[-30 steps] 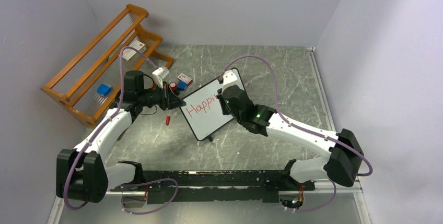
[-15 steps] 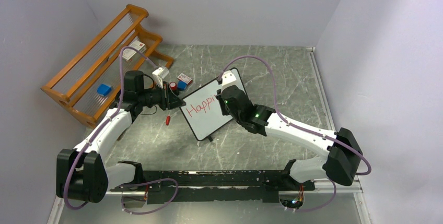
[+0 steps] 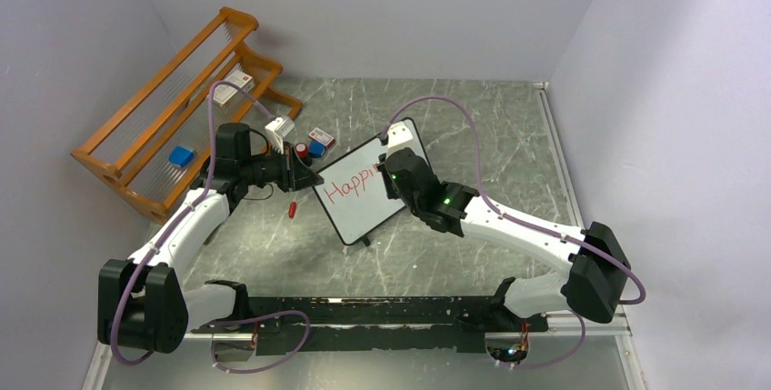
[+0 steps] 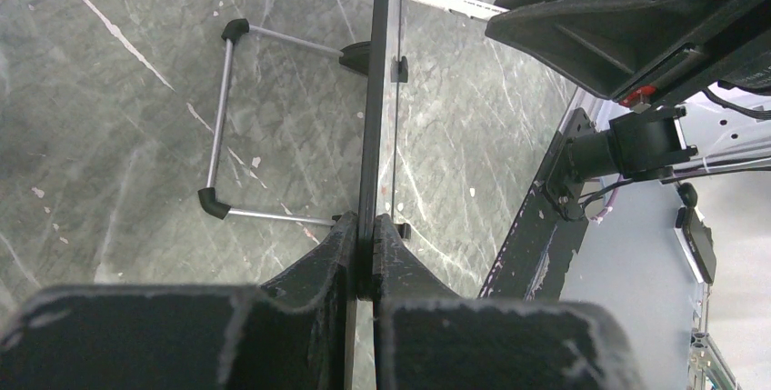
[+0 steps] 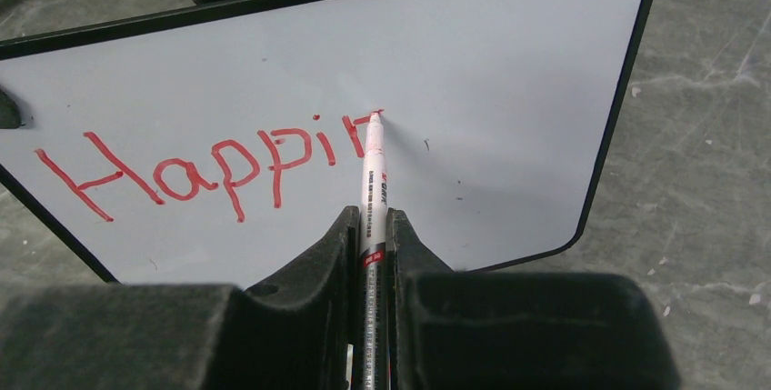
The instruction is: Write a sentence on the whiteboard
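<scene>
- Whiteboard (image 5: pixel 509 90): showing a plain white face inside a thin black frame.
- Sentence (image 5: pixel 209 172): running across it in red strokes.
- Marker (image 5: pixel 374 181): showing a white barrel with small dark print and a red-stained tip.
- Table (image 3: pixel 473 126): showing grey-green marbling with pale veins.
- Rack (image 3: pixel 236 19): glowing orange-brown.
- Block (image 3: pixel 182 155): showing bright blue.
- Left arm (image 3: pixel 182 222) and right arm (image 3: pixel 518 226): wearing white shells with black joints.

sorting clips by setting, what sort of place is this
Most likely a robotics lab test cell: a marbled tabletop boxed in by plain grey walls, a left arm and right arm bolted at its near edge, and staged props like a wooden rack and whiteboard.
</scene>
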